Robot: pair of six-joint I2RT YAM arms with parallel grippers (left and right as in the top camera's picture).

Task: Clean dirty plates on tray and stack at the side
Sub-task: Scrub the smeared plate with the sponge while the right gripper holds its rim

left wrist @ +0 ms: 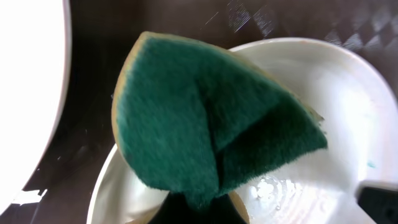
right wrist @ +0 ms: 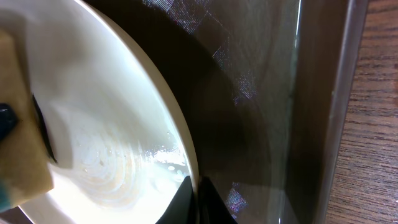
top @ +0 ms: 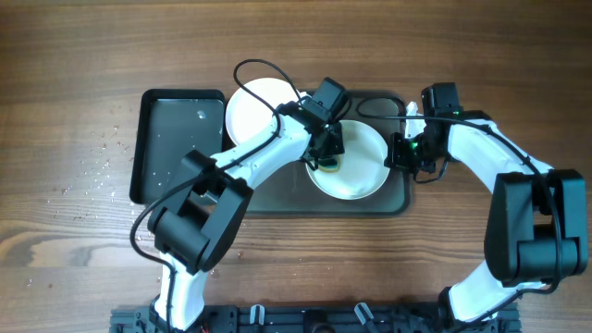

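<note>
**Overhead:** The left end effector (top: 326, 155), pinching a sponge (top: 327, 166), hangs over the left half of a white plate (top: 363, 174) on the tray (top: 393, 200). The plate lies directly beneath it, so the wiping stroke looks to run straight down and across. The right end effector (top: 400, 154) meets the same plate at its right rim, apparently steadying it. A second plate (top: 254, 111) sits up and to the left, overlapping a black tray (top: 176, 148) on the wooden surface (top: 74, 74).

**Left wrist:** The sponge (left wrist: 205, 118), folded with its green side showing, is clamped in closed fingers at the bottom of the frame. The wet plate (left wrist: 339, 93) spreads below and to the right, and the second plate (left wrist: 31, 81) shows at the left edge.

**Right wrist:** Dark fingertips (right wrist: 208, 202) appear pressed onto the plate's rim (right wrist: 186, 155), with the tray (right wrist: 261, 124) beyond it. The sponge (right wrist: 22, 165) touches the plate's far side, opposite the grip. The left arm is nearer the plate's middle, and being round, the plate offers no long axis.
</note>
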